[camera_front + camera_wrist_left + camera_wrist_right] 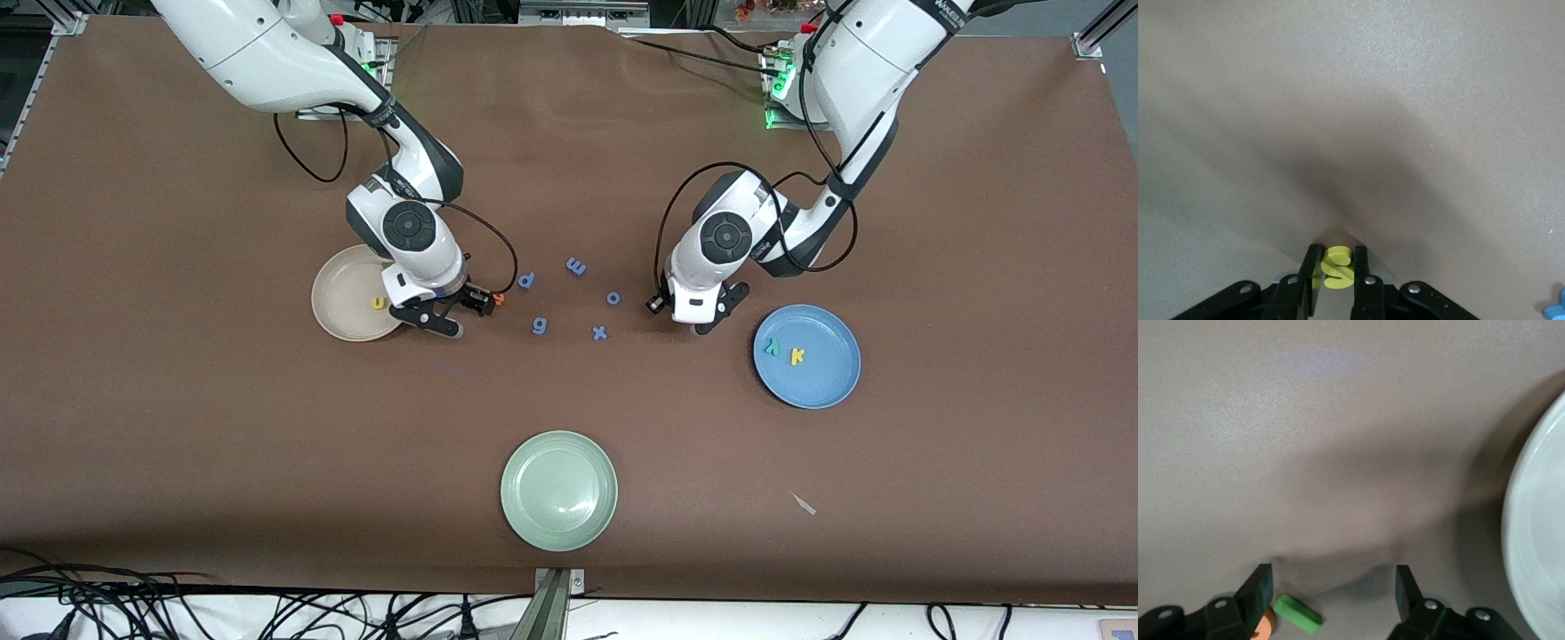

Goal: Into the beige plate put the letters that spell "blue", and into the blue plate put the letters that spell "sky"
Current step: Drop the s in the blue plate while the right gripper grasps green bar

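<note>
High front camera faces robots; wrist cameras hug table.

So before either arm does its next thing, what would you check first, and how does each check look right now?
1. Left claw shut on the yellow s: ok.
2. Blue plate has room for the s; teal y and yellow k already lie in it: ok.
3. Right claw open, low over the table beside the beige plate: ok.
4. Light green l centred between the right claw's fingers: not ok, it lies by one finger, next to the orange e.
5. Yellow u in the beige plate: ok.
6. Dark green b located: cannot tell, not visible.
</note>
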Controlling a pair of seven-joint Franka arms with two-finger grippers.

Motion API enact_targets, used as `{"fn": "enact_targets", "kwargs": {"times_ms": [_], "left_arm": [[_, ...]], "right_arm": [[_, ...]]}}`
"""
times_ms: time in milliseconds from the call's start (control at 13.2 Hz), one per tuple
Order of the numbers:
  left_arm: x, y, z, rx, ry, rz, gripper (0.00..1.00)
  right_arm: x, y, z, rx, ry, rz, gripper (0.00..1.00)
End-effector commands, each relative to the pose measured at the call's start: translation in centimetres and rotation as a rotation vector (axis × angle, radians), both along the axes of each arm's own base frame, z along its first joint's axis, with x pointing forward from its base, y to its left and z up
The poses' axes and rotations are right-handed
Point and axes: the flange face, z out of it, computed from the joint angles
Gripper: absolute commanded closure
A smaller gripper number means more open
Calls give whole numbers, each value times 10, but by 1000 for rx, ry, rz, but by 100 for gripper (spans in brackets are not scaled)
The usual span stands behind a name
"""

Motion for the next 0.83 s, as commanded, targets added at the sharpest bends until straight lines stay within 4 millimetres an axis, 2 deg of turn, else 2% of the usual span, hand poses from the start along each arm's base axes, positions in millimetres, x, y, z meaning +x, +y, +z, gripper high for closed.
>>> {"fn": "enact_targets", "kwargs": {"times_ms": [0, 151, 453, 604, 755], "left_arm": [[11, 2, 17, 69, -48, -39, 100], [24, 10, 37, 134, -35, -61, 100], [71, 62, 102, 221, 41, -245, 100], [94, 99, 124, 228, 71, -340, 100], [111, 152, 120, 256, 77, -423, 100]], "right_arm": [[-3, 1, -7, 3, -6, 3, 18], [-3, 2, -10, 11, -7, 1, 18], [-6, 7, -11, 12, -4, -25, 19], [-8, 10, -11, 18, -4, -31, 19], [-14, 17, -15, 9, -9, -34, 19]]}}
